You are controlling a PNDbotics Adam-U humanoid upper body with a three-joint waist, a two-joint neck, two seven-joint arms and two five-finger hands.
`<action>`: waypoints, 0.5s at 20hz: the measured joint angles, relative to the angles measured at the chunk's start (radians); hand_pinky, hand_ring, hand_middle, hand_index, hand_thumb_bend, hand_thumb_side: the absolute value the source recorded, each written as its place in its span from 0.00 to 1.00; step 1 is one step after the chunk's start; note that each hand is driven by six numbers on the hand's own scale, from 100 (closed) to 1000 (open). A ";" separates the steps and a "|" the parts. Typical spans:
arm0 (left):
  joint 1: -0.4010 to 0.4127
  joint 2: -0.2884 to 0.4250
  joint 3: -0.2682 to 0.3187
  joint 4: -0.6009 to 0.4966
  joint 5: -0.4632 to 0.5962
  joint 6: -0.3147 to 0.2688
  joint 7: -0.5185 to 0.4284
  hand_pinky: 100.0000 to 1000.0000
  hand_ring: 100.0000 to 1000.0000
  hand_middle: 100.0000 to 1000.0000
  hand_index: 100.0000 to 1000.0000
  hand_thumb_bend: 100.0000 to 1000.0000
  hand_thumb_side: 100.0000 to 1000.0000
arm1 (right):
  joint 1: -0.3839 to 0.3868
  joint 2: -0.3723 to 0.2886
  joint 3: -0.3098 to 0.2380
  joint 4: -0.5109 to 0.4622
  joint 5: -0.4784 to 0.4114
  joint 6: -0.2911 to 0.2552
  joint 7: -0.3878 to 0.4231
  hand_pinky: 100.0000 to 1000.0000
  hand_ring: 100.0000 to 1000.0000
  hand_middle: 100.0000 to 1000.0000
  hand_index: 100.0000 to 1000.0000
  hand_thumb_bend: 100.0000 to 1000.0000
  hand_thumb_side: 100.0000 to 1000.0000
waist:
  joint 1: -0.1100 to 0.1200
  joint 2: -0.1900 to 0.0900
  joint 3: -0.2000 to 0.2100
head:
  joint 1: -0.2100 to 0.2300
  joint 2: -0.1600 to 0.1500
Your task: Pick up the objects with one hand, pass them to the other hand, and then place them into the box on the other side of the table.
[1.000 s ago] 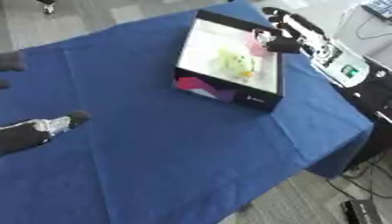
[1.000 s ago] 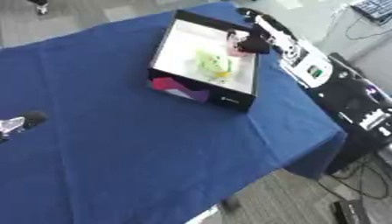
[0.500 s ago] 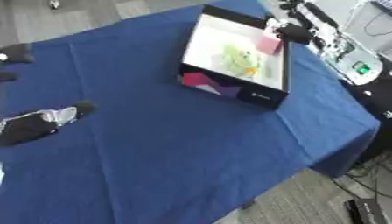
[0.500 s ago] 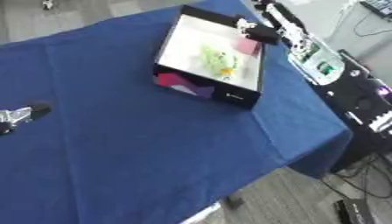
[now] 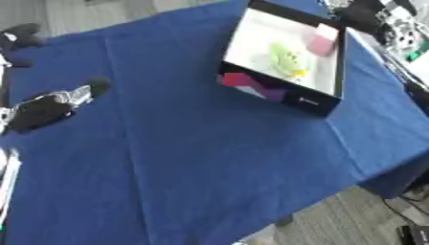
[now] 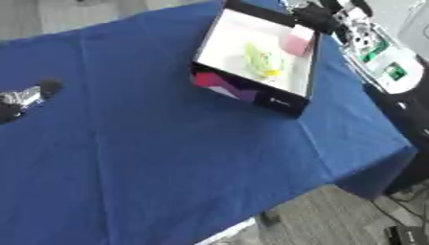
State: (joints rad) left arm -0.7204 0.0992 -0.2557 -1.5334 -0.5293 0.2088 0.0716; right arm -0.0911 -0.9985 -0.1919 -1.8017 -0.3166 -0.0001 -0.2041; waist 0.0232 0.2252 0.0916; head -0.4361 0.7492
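Pink block [image 5: 321, 45] and yellow-green item [image 5: 287, 61] inside box [image 5: 322, 102], far right on blue table [image 5: 209, 153]. Right hand [image 6: 317, 16] beside box's far corner, finger state unclear. Left hand [image 5: 52, 106] at left edge, fingers relaxed, holding nothing.

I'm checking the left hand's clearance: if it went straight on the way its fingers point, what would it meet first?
The left hand points up and right across the bare blue tablecloth. It looks high enough to pass above the box, meeting nothing on the table, though depth is hard to judge.
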 measured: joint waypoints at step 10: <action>0.010 0.218 0.073 0.009 0.105 0.117 -0.043 0.75 0.84 0.65 0.86 0.87 0.39 | 0.049 -0.028 -0.027 -0.097 -0.145 -0.016 -0.032 1.00 1.00 1.00 1.00 0.00 0.46 | 0.019 -0.026 0.005 | 0.123 0.015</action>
State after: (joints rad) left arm -0.7106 0.3168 -0.1830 -1.5244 -0.4245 0.3256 0.0283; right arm -0.0424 -1.0267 -0.2191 -1.8986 -0.4616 -0.0162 -0.2358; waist 0.0422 0.1994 0.0971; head -0.3130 0.7641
